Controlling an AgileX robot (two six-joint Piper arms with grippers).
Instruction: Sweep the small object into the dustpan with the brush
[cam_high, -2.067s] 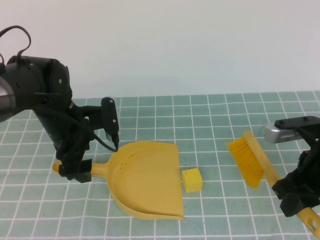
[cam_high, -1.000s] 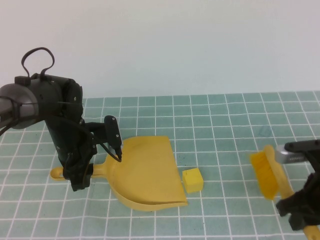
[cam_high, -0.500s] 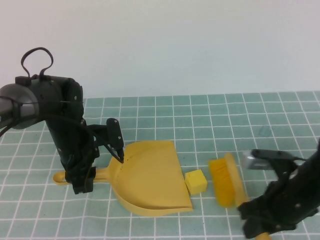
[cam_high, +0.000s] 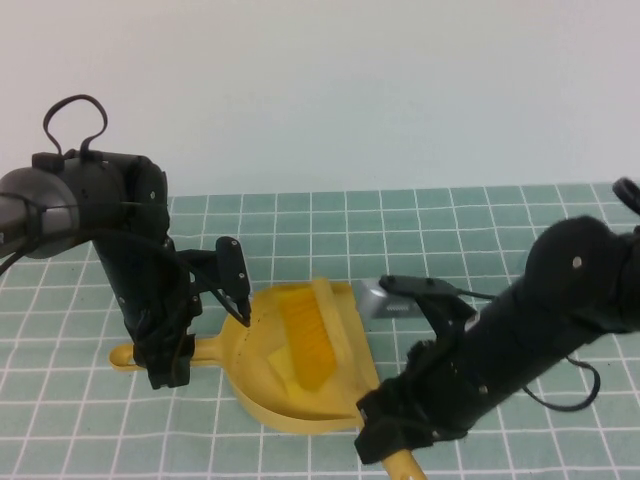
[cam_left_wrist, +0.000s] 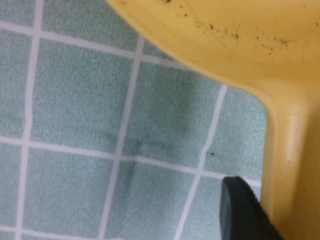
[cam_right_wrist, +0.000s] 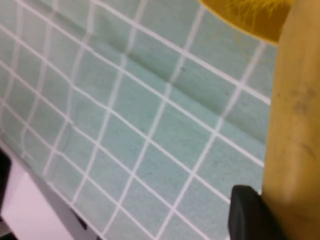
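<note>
1. Broadly, a green tiled mat (cam_high: 440, 230) covers the table under a plain pale wall (cam_high: 350, 90); nothing else stands around the work.
2. The right arm (cam_high: 520, 340) lies low and slantwise across the near right of the mat, and its bulk hides the tiles just right of the dustpan.
3. The left arm (cam_high: 110, 240) stands bent over at the left, reaching down to the dustpan's handle, with a cable loop above it.
4. The dustpan (cam_high: 265, 385) lies at the centre, mouth toward the right, handle toward the left.
5. The brush (cam_high: 308, 340) has its yellow bristles inside the pan, and its handle runs back under the right arm.
6. The right gripper (cam_high: 395, 440) sits at the near edge, closed on the brush handle (cam_right_wrist: 295, 125); one dark finger (cam_right_wrist: 250, 215) presses against it.
7. The left gripper (cam_high: 165, 360) is clamped on the dustpan handle (cam_left_wrist: 290, 165), a black finger (cam_left_wrist: 245, 210) beside it.
8. The small object cannot be seen; whether it lies in the pan behind the bristles cannot be told.
</note>
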